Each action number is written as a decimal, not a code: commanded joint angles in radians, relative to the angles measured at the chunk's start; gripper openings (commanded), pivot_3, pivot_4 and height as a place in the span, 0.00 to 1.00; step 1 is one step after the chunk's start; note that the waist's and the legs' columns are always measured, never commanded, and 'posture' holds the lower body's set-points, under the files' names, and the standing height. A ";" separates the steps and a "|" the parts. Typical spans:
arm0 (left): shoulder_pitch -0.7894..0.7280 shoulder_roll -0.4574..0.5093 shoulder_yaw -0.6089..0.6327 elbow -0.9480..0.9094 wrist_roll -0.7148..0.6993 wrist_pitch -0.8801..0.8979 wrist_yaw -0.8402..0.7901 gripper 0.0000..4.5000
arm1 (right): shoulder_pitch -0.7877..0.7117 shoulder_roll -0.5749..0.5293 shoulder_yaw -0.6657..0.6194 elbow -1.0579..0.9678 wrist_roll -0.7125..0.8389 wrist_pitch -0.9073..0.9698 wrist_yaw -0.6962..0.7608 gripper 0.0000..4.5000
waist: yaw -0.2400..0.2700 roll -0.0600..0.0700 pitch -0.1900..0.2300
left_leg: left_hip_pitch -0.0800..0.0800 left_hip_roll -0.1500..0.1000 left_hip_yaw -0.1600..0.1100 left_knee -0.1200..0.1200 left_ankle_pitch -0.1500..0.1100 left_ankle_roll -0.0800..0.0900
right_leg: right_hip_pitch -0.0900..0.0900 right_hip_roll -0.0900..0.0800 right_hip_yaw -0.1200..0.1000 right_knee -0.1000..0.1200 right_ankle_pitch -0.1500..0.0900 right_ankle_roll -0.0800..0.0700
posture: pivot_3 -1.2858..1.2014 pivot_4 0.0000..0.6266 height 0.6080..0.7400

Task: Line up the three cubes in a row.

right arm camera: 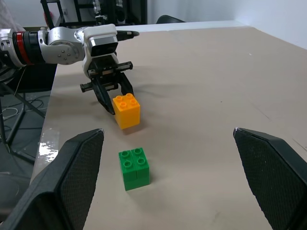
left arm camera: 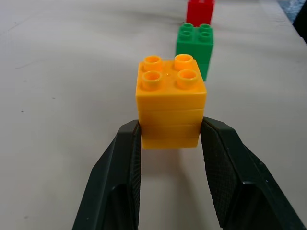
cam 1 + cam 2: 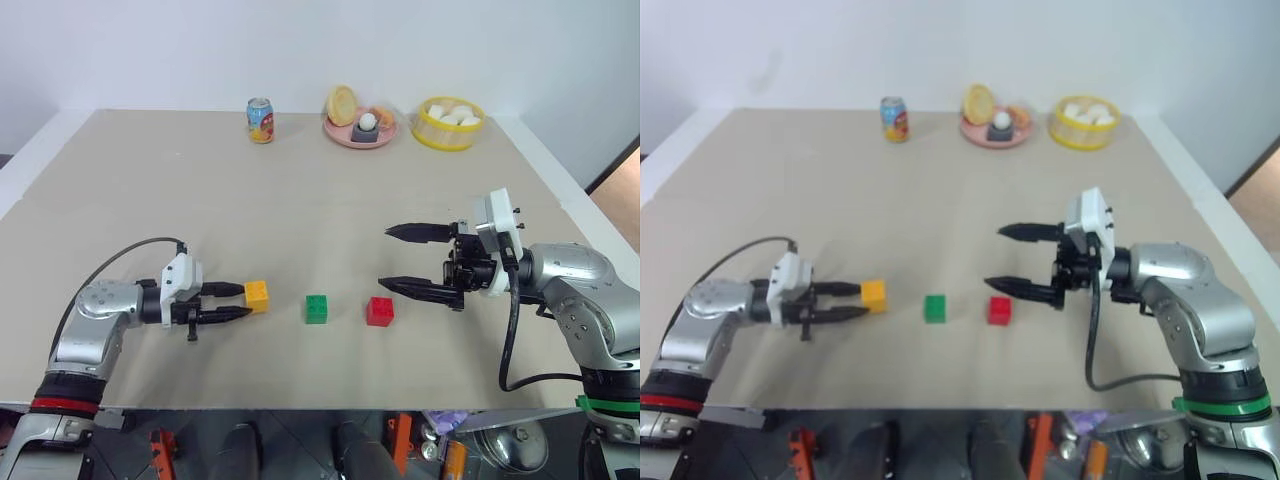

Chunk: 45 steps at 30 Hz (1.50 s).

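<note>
Three studded cubes are in a row near the table's front edge: a yellow-orange cube, a green cube and a red cube. My left gripper reaches in from the left, its fingertips shut on the rear lower sides of the yellow-orange cube, which is held just above the table. My right gripper hovers just right of and above the red cube. Its jaws are spread wide with nothing between them. The right wrist view looks down the row at the green cube and the yellow-orange cube.
A soda can, a pink plate with food and a yellow basket of white lumps stand along the far edge. The tan table has open surface between them and the cubes. The front edge lies just below the cubes.
</note>
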 commanded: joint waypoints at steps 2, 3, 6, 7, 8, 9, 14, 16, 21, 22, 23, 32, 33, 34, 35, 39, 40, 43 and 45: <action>-0.041 -0.014 0.015 0.047 -0.024 -0.004 -0.008 0.28 | 0.010 -0.009 -0.040 -0.065 0.042 0.017 -0.010 1.00 | 0.000 0.000 0.000 | 0.000 0.000 0.000 0.000 0.000 0.000 | 0.000 0.000 0.000 0.000 0.000 0.000 | 0.52 0.24 1.00; -0.051 -0.019 0.011 0.061 -0.024 -0.010 -0.017 0.28 | 0.017 -0.016 -0.045 -0.072 0.050 0.024 -0.005 1.00 | 0.000 0.000 0.000 | 0.000 0.000 0.000 0.000 0.000 0.000 | 0.000 0.000 0.000 0.000 0.000 0.000 | 0.52 0.24 1.00; -0.074 -0.029 -0.005 0.088 -0.012 -0.033 -0.048 0.28 | 0.051 -0.044 -0.058 -0.090 0.068 0.042 0.016 1.00 | 0.001 0.000 0.000 | -0.001 0.000 0.000 0.000 0.000 0.000 | -0.001 0.000 0.000 0.000 -0.001 0.001 | 0.52 0.24 1.00; -0.078 -0.033 -0.009 0.092 -0.010 -0.034 -0.054 0.28 | 0.069 -0.054 -0.062 -0.094 0.067 0.039 0.027 1.00 | 0.002 0.000 0.000 | -0.001 0.000 0.000 -0.001 0.000 0.000 | -0.001 0.000 0.000 0.000 -0.001 0.001 | 0.52 0.24 1.00; -0.081 -0.035 -0.012 0.095 -0.009 -0.035 -0.062 0.28 | 0.084 -0.062 -0.066 -0.098 0.067 0.037 0.034 1.00 | 0.002 0.000 0.000 | -0.001 0.000 0.000 -0.001 0.000 0.000 | -0.001 0.000 0.000 0.000 -0.001 0.001 | 0.52 0.24 1.00; -0.083 -0.035 -0.017 0.099 -0.006 -0.041 -0.072 0.28 | 0.096 -0.069 -0.070 -0.099 0.066 0.034 0.038 1.00 | 0.002 0.000 0.000 | -0.001 0.000 0.000 -0.001 0.000 0.000 | -0.001 0.000 0.000 0.000 -0.001 0.001 | 0.52 0.24 1.00; -0.073 -0.026 -0.037 0.097 0.005 -0.068 -0.114 0.28 | 0.108 -0.076 -0.082 -0.092 0.065 0.031 0.030 1.00 | -0.002 0.000 0.000 | -0.001 0.001 0.000 -0.001 0.000 0.000 | -0.001 0.001 0.000 0.000 -0.001 0.000 | 0.52 0.24 1.00; -0.066 -0.024 -0.041 0.092 0.007 -0.071 -0.119 0.28 | 0.106 -0.074 -0.083 -0.090 0.066 0.032 0.027 1.00 | -0.001 0.000 0.000 | 0.000 0.001 0.000 -0.001 0.000 0.000 | -0.001 0.001 0.000 0.000 0.000 0.000 | 0.52 0.24 1.00; -0.043 -0.015 -0.040 0.069 0.013 -0.076 -0.117 0.28 | 0.093 -0.065 -0.072 -0.083 0.060 0.029 0.019 1.00 | -0.001 0.000 0.000 | 0.000 0.001 0.001 0.000 0.000 0.000 | -0.001 0.000 0.000 0.000 0.000 0.000 | 0.52 0.24 1.00; -0.042 -0.014 -0.038 0.066 0.014 -0.073 -0.111 0.28 | 0.090 -0.063 -0.070 -0.082 0.060 0.029 0.018 1.00 | -0.001 0.000 0.000 | 0.000 0.001 0.001 0.000 0.000 0.000 | -0.001 0.001 0.000 0.000 0.000 0.000 | 0.52 0.24 1.00; -0.041 -0.014 -0.035 0.064 0.015 -0.072 -0.104 0.28 | 0.087 -0.062 -0.068 -0.080 0.059 0.028 0.018 1.00 | 0.000 0.000 0.000 | -0.001 0.001 0.000 0.000 0.000 0.000 | -0.001 0.001 0.000 0.000 0.000 0.000 | 0.52 0.24 1.00; -0.052 -0.020 -0.020 0.075 0.023 -0.079 -0.047 0.28 | 0.064 -0.049 -0.055 -0.069 0.055 0.030 0.016 1.00 | 0.000 0.000 0.000 | -0.001 0.001 0.000 0.000 0.000 0.000 | -0.001 0.001 0.000 0.000 0.000 0.000 | 0.52 0.24 1.00; -0.055 -0.019 -0.021 0.081 0.023 -0.079 -0.048 0.28 | 0.062 -0.049 -0.055 -0.068 0.055 0.030 0.016 1.00 | 0.000 0.000 0.000 | -0.001 0.001 0.000 0.000 0.000 0.000 | -0.001 0.001 0.000 0.000 0.000 0.000 | 0.52 0.24 1.00; -0.057 -0.019 -0.022 0.085 0.023 -0.080 -0.049 0.28 | 0.061 -0.049 -0.055 -0.067 0.055 0.030 0.017 1.00 | 0.000 0.000 0.000 | -0.001 0.001 0.000 0.000 0.000 0.000 | -0.001 0.001 0.000 0.000 0.000 0.000 | 0.52 0.24 1.00; -0.059 -0.018 -0.022 0.089 0.023 -0.082 -0.050 0.28 | 0.060 -0.049 -0.056 -0.066 0.055 0.031 0.016 1.00 | 0.000 0.000 0.000 | -0.001 0.001 0.000 0.000 0.000 0.000 | -0.001 0.001 0.000 0.000 0.000 0.000 | 0.52 0.24 1.00; -0.063 -0.016 -0.023 0.110 0.023 -0.090 -0.057 0.28 | 0.060 -0.051 -0.058 -0.066 0.054 0.032 0.016 1.00 | 0.000 0.000 0.000 | -0.001 0.001 0.000 0.000 0.000 0.000 | -0.001 0.001 0.000 0.000 0.000 0.000 | 0.52 0.24 1.00; -0.064 -0.015 -0.024 0.114 0.024 -0.093 -0.061 0.28 | 0.060 -0.051 -0.060 -0.066 0.055 0.032 0.015 1.00 | 0.000 0.000 0.000 | -0.001 0.001 0.000 0.000 0.000 0.000 | -0.001 0.001 0.000 0.000 0.000 0.000 | 0.52 0.24 1.00; -0.066 -0.013 -0.028 0.138 0.028 -0.110 -0.076 0.28 | 0.062 -0.051 -0.063 -0.067 0.054 0.031 0.013 1.00 | 0.000 0.000 0.000 | -0.001 0.001 0.000 0.000 0.000 0.000 | -0.001 0.001 0.000 0.000 0.000 0.000 | 0.52 0.24 1.00; -0.066 -0.014 -0.030 0.150 0.030 -0.119 -0.087 0.28 | 0.062 -0.052 -0.063 -0.067 0.053 0.030 0.011 1.00 | 0.000 0.000 0.000 | -0.001 0.001 0.000 0.000 0.000 0.000 | -0.001 0.001 0.000 0.000 0.000 0.000 | 0.52 0.24 1.00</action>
